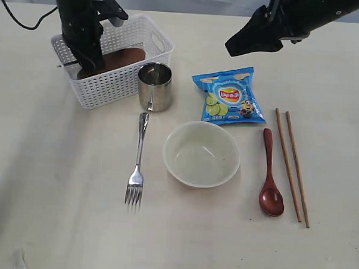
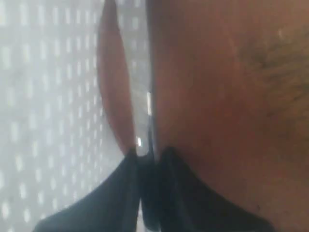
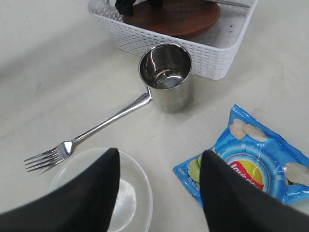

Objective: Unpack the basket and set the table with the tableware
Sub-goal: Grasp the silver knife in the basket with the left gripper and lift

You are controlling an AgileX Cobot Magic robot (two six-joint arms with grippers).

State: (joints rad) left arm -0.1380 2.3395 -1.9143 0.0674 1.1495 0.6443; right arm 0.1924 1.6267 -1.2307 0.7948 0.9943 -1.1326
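The white basket (image 1: 119, 84) stands at the back left and holds the reddish-brown plate (image 1: 126, 56). My left gripper (image 1: 90, 64) reaches down into it. In the left wrist view its fingers (image 2: 125, 188) are pressed together on a thin silver strip (image 2: 149, 108), seemingly the knife, right beside the plate (image 2: 227, 96). My right gripper (image 1: 234, 46) hangs open above the table, over the gap between the bowl (image 3: 135, 193) and the chip bag (image 3: 251, 169). On the table lie the steel cup (image 1: 155, 86), fork (image 1: 138, 162), bowl (image 1: 201, 154), dark red spoon (image 1: 271, 174) and chopsticks (image 1: 291, 166).
The blue chip bag (image 1: 230, 96) lies behind the bowl, to the right of the cup. The cup stands close against the basket's front corner. Bare tabletop (image 1: 52, 188) stretches along the left and the front.
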